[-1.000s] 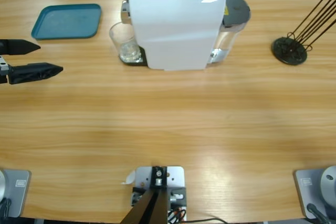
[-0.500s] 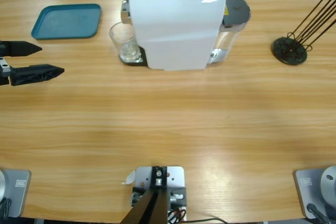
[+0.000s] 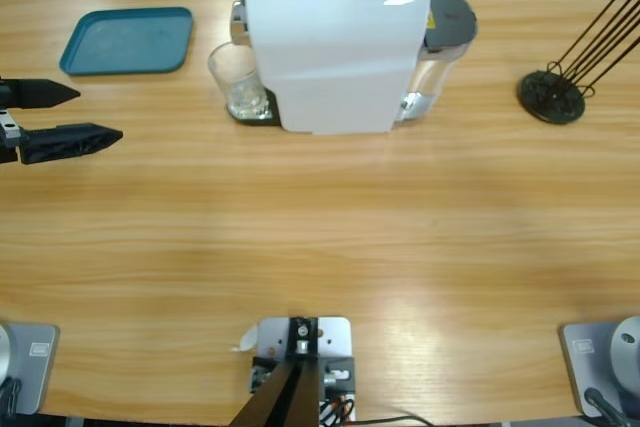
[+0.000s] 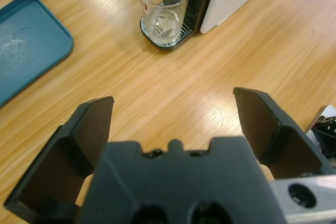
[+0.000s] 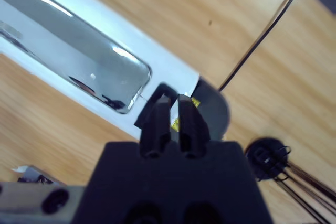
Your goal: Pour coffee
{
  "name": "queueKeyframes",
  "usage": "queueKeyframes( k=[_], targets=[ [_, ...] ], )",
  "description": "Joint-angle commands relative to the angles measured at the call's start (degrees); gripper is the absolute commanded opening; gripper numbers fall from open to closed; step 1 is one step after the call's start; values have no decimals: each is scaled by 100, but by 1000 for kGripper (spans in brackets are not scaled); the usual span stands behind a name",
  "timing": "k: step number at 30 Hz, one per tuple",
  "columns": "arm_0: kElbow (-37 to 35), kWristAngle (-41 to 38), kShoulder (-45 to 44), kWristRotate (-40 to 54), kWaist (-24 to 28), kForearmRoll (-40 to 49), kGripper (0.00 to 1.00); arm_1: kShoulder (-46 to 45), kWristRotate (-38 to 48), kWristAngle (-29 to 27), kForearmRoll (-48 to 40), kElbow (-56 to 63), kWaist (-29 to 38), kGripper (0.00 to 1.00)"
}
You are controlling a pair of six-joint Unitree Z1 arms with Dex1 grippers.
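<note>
Your glass (image 3: 240, 82) sits on the drip tray of the white coffee machine (image 3: 330, 47), upper centre of the high view, and looks empty of coffee, so the pour is likely not yet done. Your left gripper (image 3: 75, 113) hangs at the left edge, jaws wide apart and empty, pointing toward the glass. Your right gripper (image 5: 172, 121) hovers above the machine's top, jaws pressed together.

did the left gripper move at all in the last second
Yes, barely: the left gripper crept slightly rightward toward the glass, judged against the teal tray above it. Its fingers are spread open and hold nothing.
</note>
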Motion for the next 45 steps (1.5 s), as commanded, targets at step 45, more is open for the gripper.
queueKeyframes(
  k=[45],
  targets=[
    [85, -149, -1028, -65, -735, 45, 1000, -5760, 658, 1052, -3435, 7471, 26, 1000]
  ],
)
